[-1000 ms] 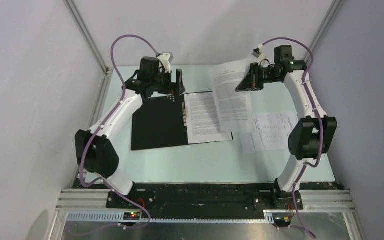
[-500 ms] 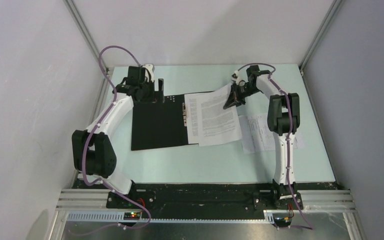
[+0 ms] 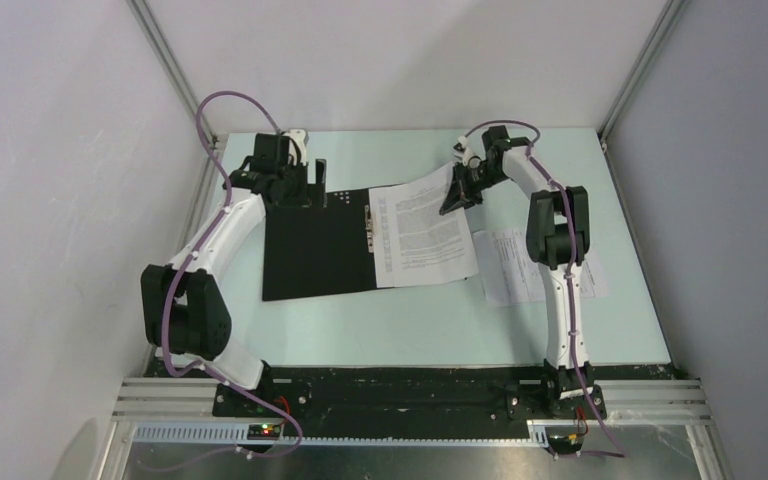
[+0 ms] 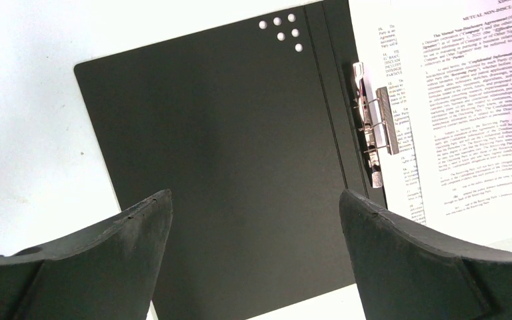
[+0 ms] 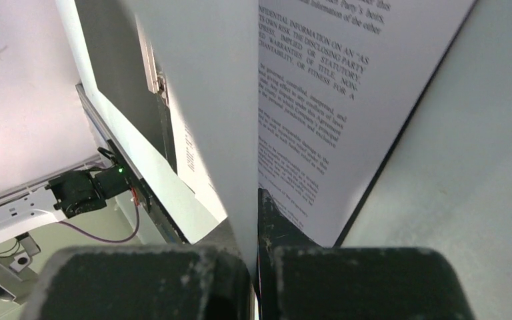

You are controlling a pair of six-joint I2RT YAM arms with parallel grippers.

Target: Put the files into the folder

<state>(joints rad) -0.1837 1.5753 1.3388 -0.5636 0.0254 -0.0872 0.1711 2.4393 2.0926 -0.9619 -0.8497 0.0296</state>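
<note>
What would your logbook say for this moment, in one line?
left gripper: open, above folder | right gripper: shut on sheet, over folder's right half | loose sheet: on table, right

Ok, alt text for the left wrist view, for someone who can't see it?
An open folder lies flat on a pale table, black inside up, with a metal clip by its spine and printed sheets on its right half. The left tool shows at the bottom, open and empty.

Pale green table (image 3: 420,330), white walls (image 3: 400,60), aluminium frame posts (image 3: 172,70)
</note>
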